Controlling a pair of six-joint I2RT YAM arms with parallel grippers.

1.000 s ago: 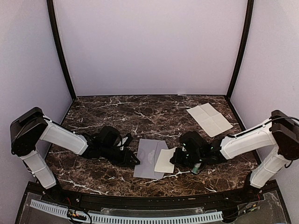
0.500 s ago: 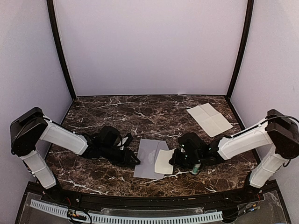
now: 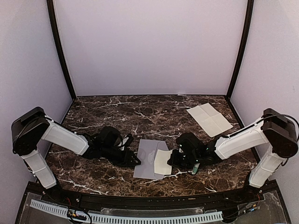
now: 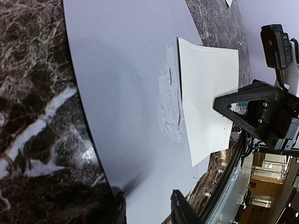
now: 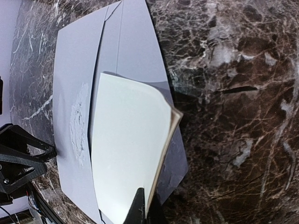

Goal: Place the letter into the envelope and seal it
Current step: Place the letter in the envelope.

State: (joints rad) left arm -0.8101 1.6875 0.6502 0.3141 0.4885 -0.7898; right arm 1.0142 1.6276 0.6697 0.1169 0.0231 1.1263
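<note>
While my right claw (image 3: 172,162) clenches the folded letter (image 3: 163,161), its length runs near-to-far over the right edge of the envelope (image 3: 147,154); my left claw (image 3: 136,161), parted, touches the opposite edge.

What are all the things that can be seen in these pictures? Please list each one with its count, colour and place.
envelope: one, grey, flat on the table's near middle.
folded letter: one, cream, partly over the envelope's right side.
creased sheet: one, cream, unfolded, at the table's far right.
table: one, dark brown marble with white veins, under everything.
walls: three, pale lilac, around the table.
left arm: one, white and black, left of the envelope; jaws apart at its left edge.
right arm: one, white and black, right of the envelope; jaws shut on the folded letter.
</note>
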